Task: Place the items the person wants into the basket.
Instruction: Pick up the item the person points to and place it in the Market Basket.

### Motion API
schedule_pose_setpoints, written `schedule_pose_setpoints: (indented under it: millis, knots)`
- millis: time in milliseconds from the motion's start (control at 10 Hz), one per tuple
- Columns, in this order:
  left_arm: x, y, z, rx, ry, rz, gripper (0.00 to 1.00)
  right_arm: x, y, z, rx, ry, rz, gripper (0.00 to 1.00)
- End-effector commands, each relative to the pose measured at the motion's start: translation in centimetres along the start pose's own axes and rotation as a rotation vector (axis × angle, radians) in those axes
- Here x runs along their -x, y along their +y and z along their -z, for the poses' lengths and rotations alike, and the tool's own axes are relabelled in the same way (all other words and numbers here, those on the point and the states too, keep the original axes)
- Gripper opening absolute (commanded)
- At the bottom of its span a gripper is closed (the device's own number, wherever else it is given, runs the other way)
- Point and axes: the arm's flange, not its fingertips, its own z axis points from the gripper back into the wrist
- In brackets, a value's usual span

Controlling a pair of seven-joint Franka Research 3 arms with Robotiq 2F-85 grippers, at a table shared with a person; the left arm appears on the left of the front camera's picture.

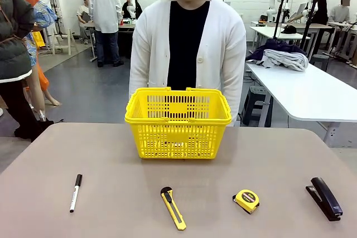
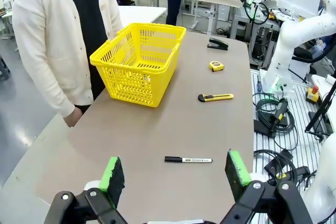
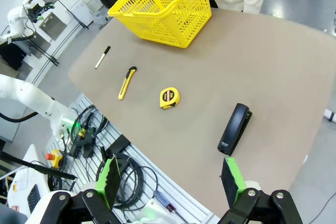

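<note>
The yellow basket stands at the table's far middle, just in front of the person in a white cardigan. On the near side lie a white marker with a black cap at the left and a yellow utility knife near the middle. My left gripper hovers open above the table's left end, with the marker lying just beyond its green pads. My right gripper is open, high off the table's right edge, well short of the knife and the basket.
A round yellow tape measure lies right of the knife and a black stapler lies near the right edge. Bare tabletop separates the tools from the basket. The person's arms hang at their sides.
</note>
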Motion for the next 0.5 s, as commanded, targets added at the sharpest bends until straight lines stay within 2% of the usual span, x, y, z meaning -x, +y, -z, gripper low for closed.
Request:
schedule_pose_setpoints:
  millis: [0, 400]
  knots:
    - [-0.05, 0.04, -0.32, 0.004, -0.007, 0.011, 1.00, 0.09, 0.00, 0.16, -0.017, -0.017, -0.012, 1.00]
    - [-0.05, 0.04, -0.32, 0.004, -0.007, 0.011, 1.00, 0.09, 0.00, 0.16, -0.017, -0.017, -0.012, 1.00]
